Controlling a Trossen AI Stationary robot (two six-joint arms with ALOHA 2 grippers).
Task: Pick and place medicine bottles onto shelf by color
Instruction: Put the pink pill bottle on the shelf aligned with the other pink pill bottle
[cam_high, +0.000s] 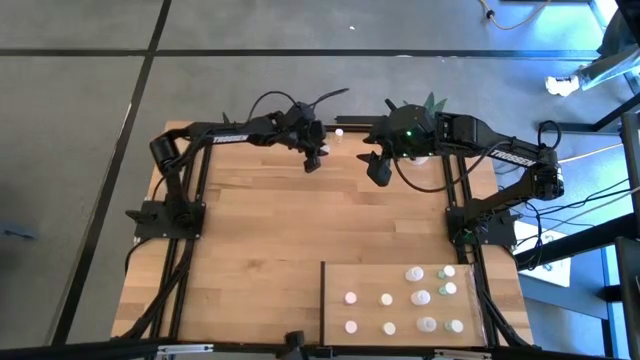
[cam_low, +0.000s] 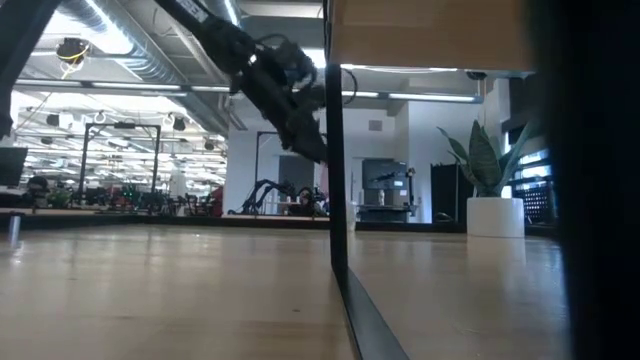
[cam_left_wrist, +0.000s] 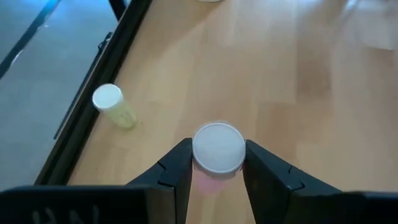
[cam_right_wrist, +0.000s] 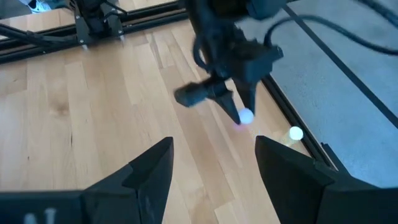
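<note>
The left gripper is clamped on 1 pink-tinted bottle, its 2 fingers pressed to either side of the white cap. In the high view it hangs over the bench near the middle of the far edge, and the right wrist view shows the bottle lifted clear of the wood. A pale yellow bottle stands just beside the far edge, near the held one, untouched.

The right gripper waits with its fingers apart and nothing between them, also near the far edge, toward the far right corner, beside the white pot with the green plant.

The shelf lies at the near right corner of the bench, well apart from both grippers. About 11 bottles already sit on it in loose rows; their tints are too faint to sort from above.

The step in hand looks like the carry: the pick is made and the placing is not yet done. The next move calls for taking the pink bottle across the bench toward the near right corner, finding the group of matching colour, and lowering it upright into a free spot without knocking its neighbours before the fingers let go.
</note>
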